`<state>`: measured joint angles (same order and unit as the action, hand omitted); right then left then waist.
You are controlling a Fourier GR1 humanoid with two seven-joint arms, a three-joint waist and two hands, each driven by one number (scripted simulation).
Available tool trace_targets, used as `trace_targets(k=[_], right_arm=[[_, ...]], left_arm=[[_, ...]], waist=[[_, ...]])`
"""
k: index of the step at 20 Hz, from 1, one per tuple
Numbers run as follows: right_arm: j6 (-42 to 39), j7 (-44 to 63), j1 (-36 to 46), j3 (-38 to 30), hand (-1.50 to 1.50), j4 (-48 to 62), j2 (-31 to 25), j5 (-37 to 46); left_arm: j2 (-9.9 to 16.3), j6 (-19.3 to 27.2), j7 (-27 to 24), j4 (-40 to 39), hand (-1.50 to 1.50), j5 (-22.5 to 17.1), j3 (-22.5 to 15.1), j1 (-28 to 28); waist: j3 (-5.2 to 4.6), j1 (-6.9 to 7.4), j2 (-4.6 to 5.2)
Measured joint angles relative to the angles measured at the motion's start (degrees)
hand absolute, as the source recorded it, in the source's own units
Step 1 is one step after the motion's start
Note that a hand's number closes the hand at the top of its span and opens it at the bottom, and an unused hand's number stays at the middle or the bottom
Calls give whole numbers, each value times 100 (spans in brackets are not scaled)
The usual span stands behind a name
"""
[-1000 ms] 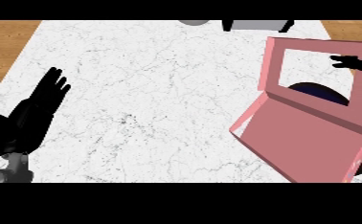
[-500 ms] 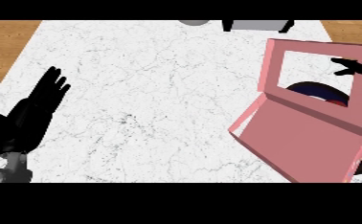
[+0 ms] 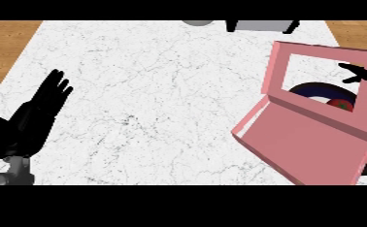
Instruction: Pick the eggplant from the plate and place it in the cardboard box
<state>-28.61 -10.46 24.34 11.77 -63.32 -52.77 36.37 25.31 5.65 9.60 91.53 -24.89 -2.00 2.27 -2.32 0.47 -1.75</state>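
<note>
Left hand (image 3: 36, 119) open, resting lower left; pink box (image 3: 301, 138) right.

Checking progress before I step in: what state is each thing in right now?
Left hand: open, resting at the counter's left edge.
Right hand: only fingertips show past the box; grip unclear.
Pink box: open, tilted.
Plate: seen through the box's opening, something red on it.
</note>
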Motion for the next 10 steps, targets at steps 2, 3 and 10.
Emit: trace_targets(k=[2, 3, 10], right_arm=[[-3, 9, 23, 3, -150, 36, 27, 49], [72, -32, -31, -8, -150, 93, 40, 77], [238, -96, -16, -41, 150, 287, 168, 233]], left_arm=[[-18, -11, -22, -2, 0, 29, -23, -21], [-7, -6, 12, 31, 0, 18, -12, -22], [1, -60, 38, -99, 0, 9, 43, 131]], waist=[[-2, 4, 0], [-7, 9, -5], [-25, -3, -4]])
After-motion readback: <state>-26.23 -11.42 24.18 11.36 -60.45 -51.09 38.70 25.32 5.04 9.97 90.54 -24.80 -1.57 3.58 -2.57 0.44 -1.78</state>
